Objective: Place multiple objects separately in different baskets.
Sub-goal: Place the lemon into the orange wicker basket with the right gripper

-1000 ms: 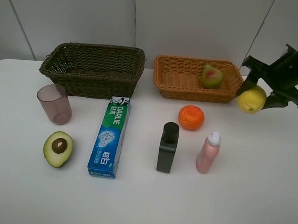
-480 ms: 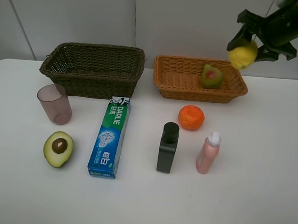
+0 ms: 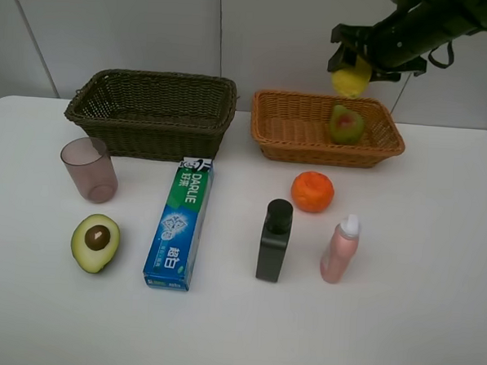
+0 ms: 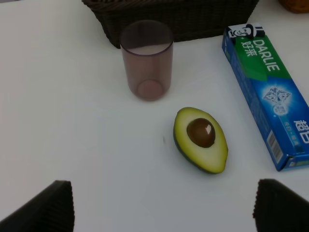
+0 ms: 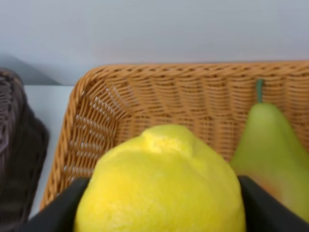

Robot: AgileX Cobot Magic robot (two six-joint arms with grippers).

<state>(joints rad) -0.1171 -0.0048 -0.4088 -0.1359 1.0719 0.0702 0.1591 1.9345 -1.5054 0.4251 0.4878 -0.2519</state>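
lemon (image 3: 349, 80) sits tight in the right hand (image 3: 364, 64), up in the air over the light basket (image 3: 310, 153). the pear (image 3: 345, 125) lies inside that basket, below the lemon. the orange (image 3: 312, 191), black bottle (image 3: 274, 241) and pink bottle (image 3: 339, 250) are on the bench (image 3: 416, 322) in front of the basket. the left hand (image 4: 166, 208) is wide open and empty, far from the basket, near the avocado (image 4: 200, 139).
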